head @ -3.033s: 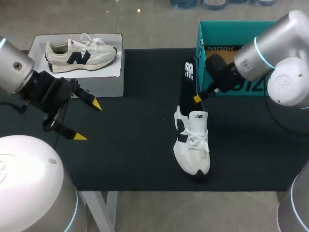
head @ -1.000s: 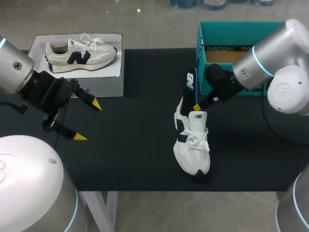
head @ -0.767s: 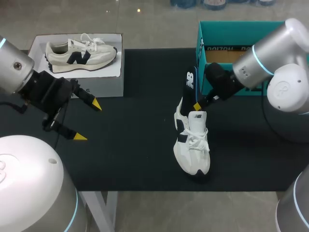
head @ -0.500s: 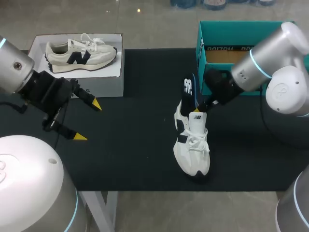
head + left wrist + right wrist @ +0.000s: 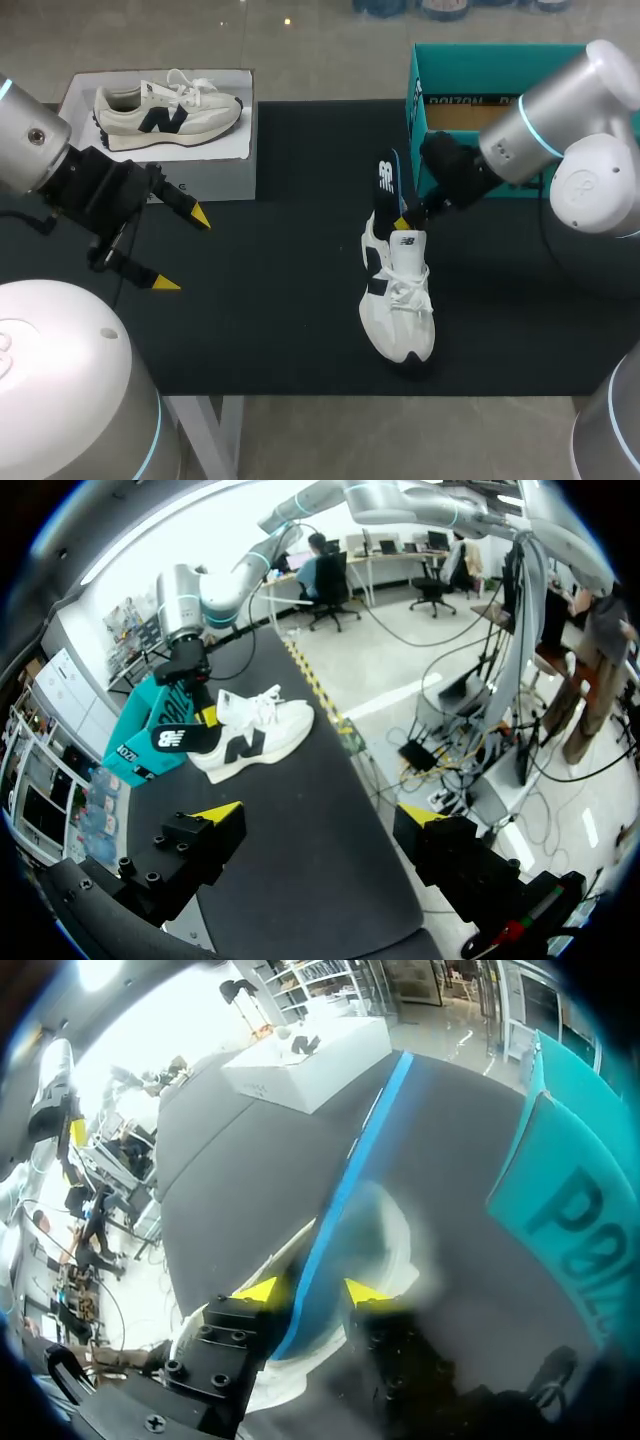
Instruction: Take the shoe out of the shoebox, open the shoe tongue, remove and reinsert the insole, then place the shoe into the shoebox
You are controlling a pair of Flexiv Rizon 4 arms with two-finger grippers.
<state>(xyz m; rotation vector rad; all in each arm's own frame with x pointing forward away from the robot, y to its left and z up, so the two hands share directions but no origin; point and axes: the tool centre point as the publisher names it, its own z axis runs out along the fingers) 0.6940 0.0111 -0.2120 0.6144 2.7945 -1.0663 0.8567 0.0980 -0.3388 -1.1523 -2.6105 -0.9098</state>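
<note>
A white shoe [image 5: 398, 300] lies on the black mat [image 5: 260, 320], toe toward the front edge. A black insole with a blue edge [image 5: 387, 190] stands tilted in its opening, its upper half sticking out. My right gripper [image 5: 408, 218] sits at the insole just above the tongue. In the right wrist view the insole [image 5: 345, 1200] runs edge-on between the parted yellow tips of that gripper [image 5: 312, 1290], with the shoe [image 5: 385, 1250] beyond. The teal shoebox [image 5: 416, 90] stands behind. My left gripper [image 5: 183, 250] hangs open and empty at the left, far from the shoe [image 5: 262, 735].
A white box [image 5: 230, 170] at the back left carries a beige shoe [image 5: 165, 108]. The mat ends at the table's front edge near the white shoe's toe. My right arm's elbow [image 5: 595, 190] hangs over the mat's right side.
The insole has gone lower into the shoe and leans a little more. My right gripper followed it down, and its fingers have parted. The left arm has not moved.
</note>
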